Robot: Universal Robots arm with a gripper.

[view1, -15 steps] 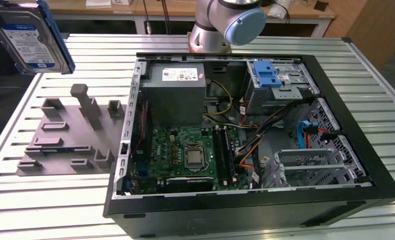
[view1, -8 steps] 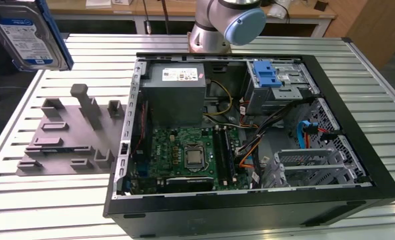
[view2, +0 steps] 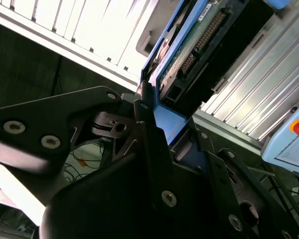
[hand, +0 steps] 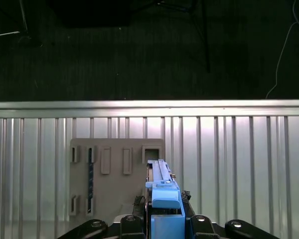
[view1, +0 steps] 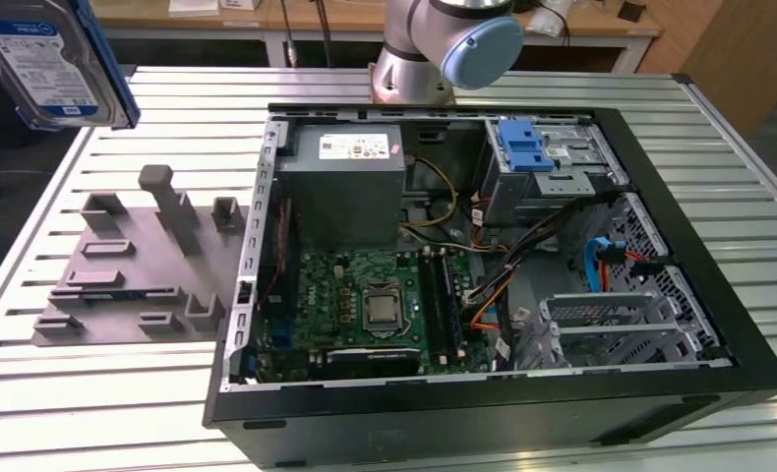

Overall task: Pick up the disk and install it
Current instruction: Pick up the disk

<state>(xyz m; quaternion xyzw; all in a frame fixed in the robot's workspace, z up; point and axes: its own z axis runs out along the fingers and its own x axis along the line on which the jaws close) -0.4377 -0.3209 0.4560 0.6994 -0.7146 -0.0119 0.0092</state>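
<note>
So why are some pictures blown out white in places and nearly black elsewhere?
In the second wrist view, the table slats glare white and the tool gripping the disk looks dark. In the first wrist view, the slats shine in stripes while the floor beyond is almost black. The exterior view is evenly lit, with mild shadow inside the computer case.

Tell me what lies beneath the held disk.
In the first wrist view the disk hangs over the grey slotted fixture on the slatted table; the fixture's part directly behind it is covered.
</note>
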